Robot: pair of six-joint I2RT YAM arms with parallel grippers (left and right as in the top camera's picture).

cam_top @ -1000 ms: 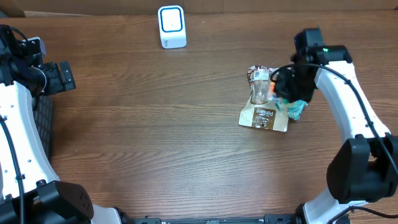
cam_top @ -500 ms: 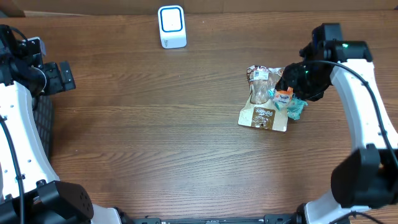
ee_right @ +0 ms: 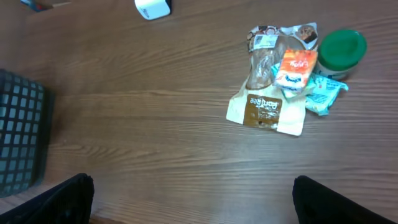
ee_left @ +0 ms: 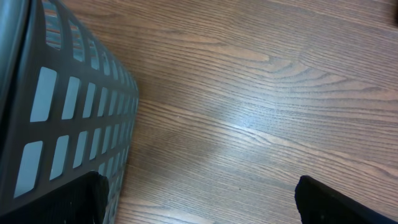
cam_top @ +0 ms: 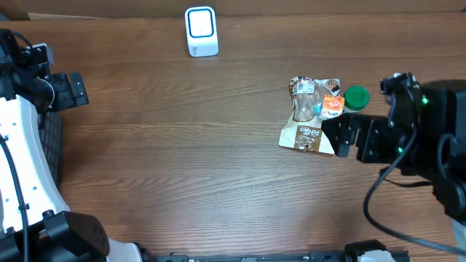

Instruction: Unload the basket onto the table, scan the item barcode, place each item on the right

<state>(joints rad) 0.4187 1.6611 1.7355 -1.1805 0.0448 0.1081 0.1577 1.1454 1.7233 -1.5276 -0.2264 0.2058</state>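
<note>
The items lie in a pile right of centre: a brown bread bag point(cam_top: 309, 135) point(ee_right: 266, 106), an orange packet point(cam_top: 333, 105) point(ee_right: 295, 67), a teal packet point(ee_right: 324, 93) and a green-lidded jar point(cam_top: 356, 97) point(ee_right: 341, 50). The white and blue scanner point(cam_top: 201, 30) point(ee_right: 152, 7) stands at the table's far edge. My right gripper point(cam_top: 338, 137) point(ee_right: 199, 202) hangs open and empty, raised above the table just right of the pile. At the far left, well away from the items, my left gripper point(cam_top: 73, 89) point(ee_left: 199, 205) is open over bare wood.
A black slotted basket point(cam_top: 51, 138) point(ee_left: 56, 93) point(ee_right: 18, 143) sits at the table's left edge, next to the left gripper. Brown wooden tabletop point(cam_top: 189, 145) stretches between the basket and the pile.
The right gripper has opened, released the packets onto the pile, and drawn back and upward toward the near right. The green-lidded jar now shows. The left arm has not moved.
</note>
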